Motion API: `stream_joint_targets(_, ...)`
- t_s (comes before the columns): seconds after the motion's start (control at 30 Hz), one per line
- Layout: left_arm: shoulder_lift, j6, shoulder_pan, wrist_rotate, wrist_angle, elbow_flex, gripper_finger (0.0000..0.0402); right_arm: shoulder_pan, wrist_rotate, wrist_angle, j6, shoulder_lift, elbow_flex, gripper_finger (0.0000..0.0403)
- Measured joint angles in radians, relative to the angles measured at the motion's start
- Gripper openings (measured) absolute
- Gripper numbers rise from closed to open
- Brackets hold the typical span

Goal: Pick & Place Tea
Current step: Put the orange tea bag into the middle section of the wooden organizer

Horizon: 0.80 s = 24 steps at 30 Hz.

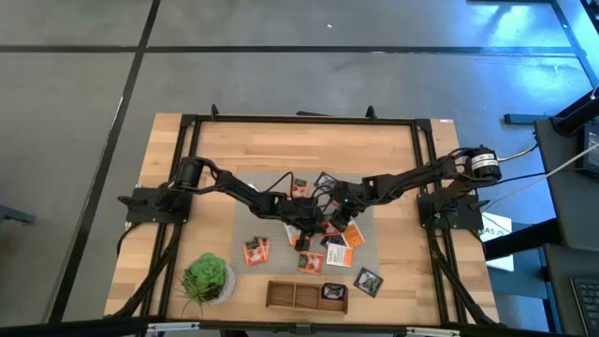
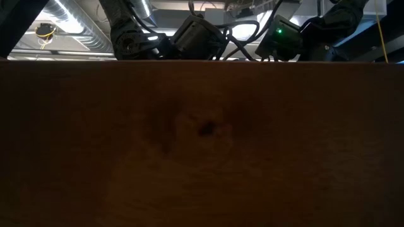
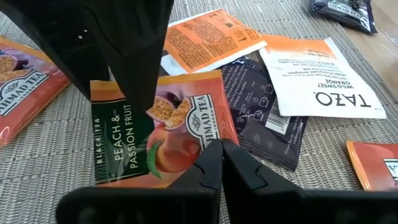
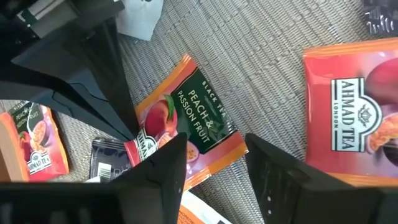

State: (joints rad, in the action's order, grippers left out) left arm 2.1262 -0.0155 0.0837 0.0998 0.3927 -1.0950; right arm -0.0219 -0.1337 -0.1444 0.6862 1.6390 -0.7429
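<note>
Orange and black tea packets lie spread over a grey woven mat in the middle of the wooden worktop, some lying partly on top of each other. Both dark arms reach in from the sides and meet over the mat. The left pincer is down at one packet, a peach and passion fruit sachet in orange with a green band. Its two fingertips are pressed tight together at the packet's edge, and the packet looks pinched between them, tipped up a little off the mat. The right pincer is just beside it at the same packet, with its fingers spread apart and the packet showing in the gap between them. A white-and-orange packet lies near, resting on a black packet. More orange packets lie close by on the mat. Near the front edge of the worktop sits a small wooden tray with compartments, and something dark lies in the right-hand one. One black packet lies on the bare wood just beside the tray. A green potted plant stands at the front left. From the low camera, a brown wooden surface fills most of the view, with only the arms showing above it.
</note>
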Motion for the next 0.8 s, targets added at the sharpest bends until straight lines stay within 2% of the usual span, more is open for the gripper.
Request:
stream_joint_targets(0.43,0.0,0.002,0.0,0.0,-0.002,0.001,0.0002,0.0,0.001,-0.001,-0.013,0.0,0.0,0.0014)
stream_joint_targets(0.7,-0.026,0.003,-0.002,-0.019,-0.029,0.004,0.0008,0.0,0.003,-0.002,-0.036,-0.001,0.0,0.0005)
stream_joint_targets(0.8,-0.083,0.03,-0.004,-0.026,-0.11,0.007,0.0009,0.0,0.006,-0.01,-0.036,-0.016,-0.001,0.0005)
